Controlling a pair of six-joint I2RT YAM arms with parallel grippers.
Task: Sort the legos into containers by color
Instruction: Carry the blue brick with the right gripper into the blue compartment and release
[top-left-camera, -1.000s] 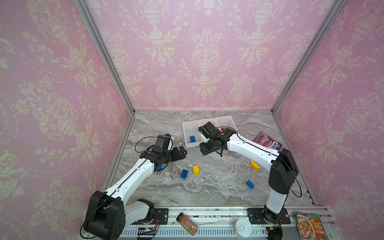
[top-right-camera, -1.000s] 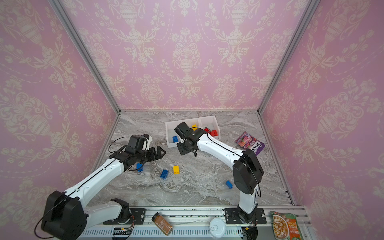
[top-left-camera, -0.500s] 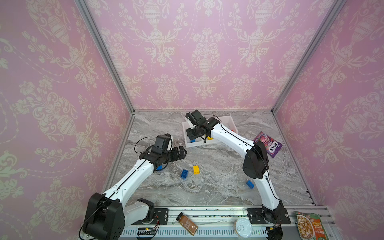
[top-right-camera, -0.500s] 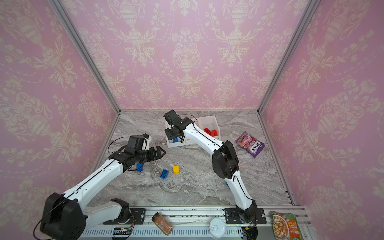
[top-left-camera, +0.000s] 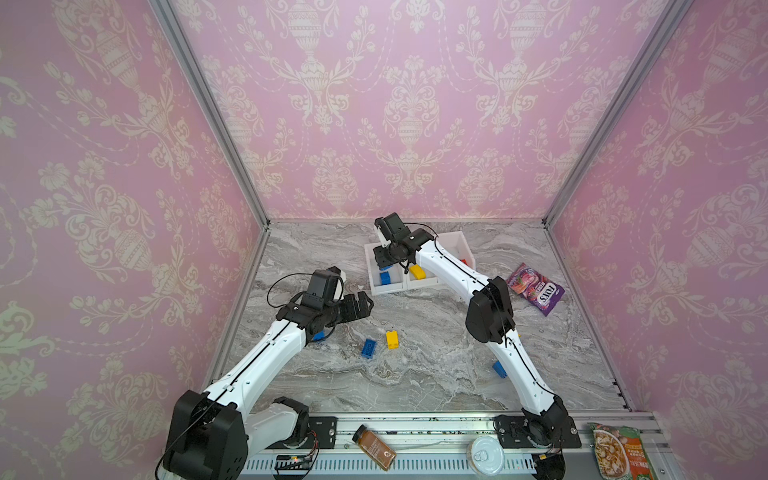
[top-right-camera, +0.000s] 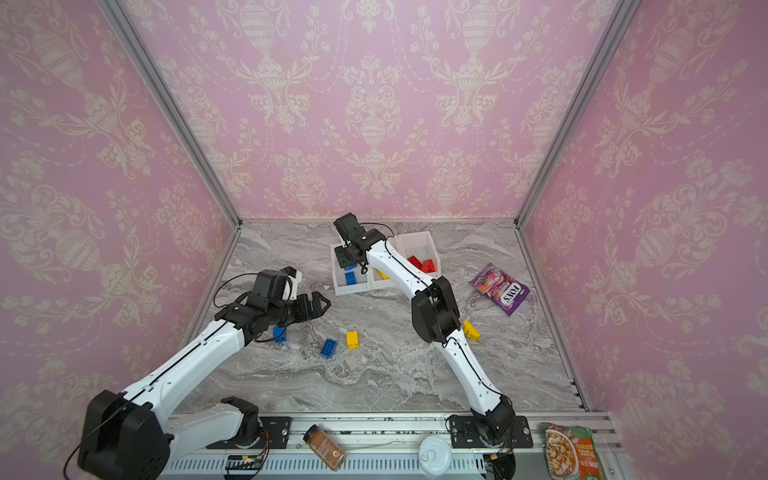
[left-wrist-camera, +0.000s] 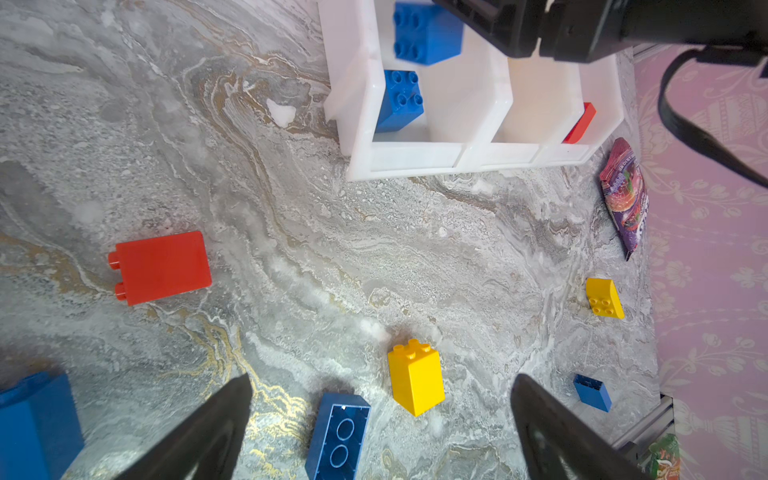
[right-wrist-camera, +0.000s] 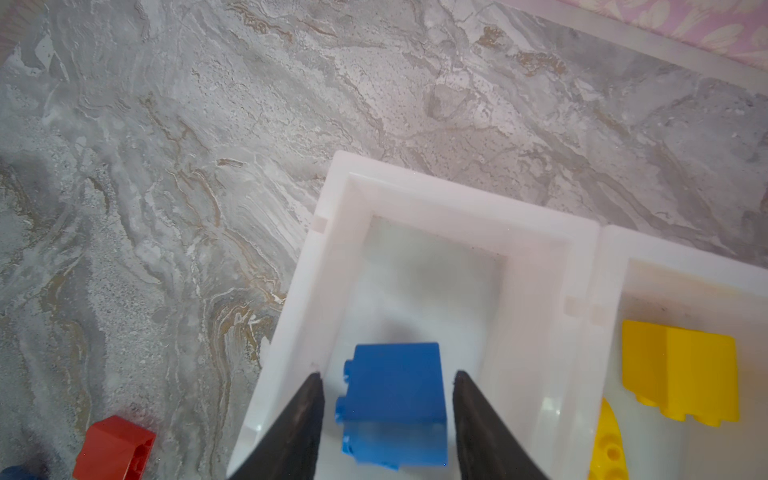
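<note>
Three joined white containers (top-left-camera: 390, 289) stand at the back of the marble table. My right gripper (right-wrist-camera: 386, 373) hangs open over the leftmost one, and a blue lego (right-wrist-camera: 395, 399) lies between its fingers with a gap on each side. That container also holds another blue lego (left-wrist-camera: 401, 102); the middle one holds yellow (top-left-camera: 417, 272), the right one red (top-right-camera: 422, 264). My left gripper (left-wrist-camera: 381, 376) hovers wide open and empty above a blue lego (left-wrist-camera: 338, 436) and a yellow lego (left-wrist-camera: 415, 376). A red lego (left-wrist-camera: 160, 268) lies on the table nearby.
More loose legos lie on the table: a blue one (top-left-camera: 319, 335) under the left arm, a blue one (top-left-camera: 500, 369) beside the right arm and a yellow wedge (top-right-camera: 471, 330). A purple candy bag (top-left-camera: 536, 289) lies at the right. A spice bottle (top-left-camera: 374, 446) and a can (top-left-camera: 485, 455) sit on the front rail.
My right gripper has swung back and left, from in front of the containers to above the leftmost one, and its jaws have widened off the blue lego. The left arm has not moved.
</note>
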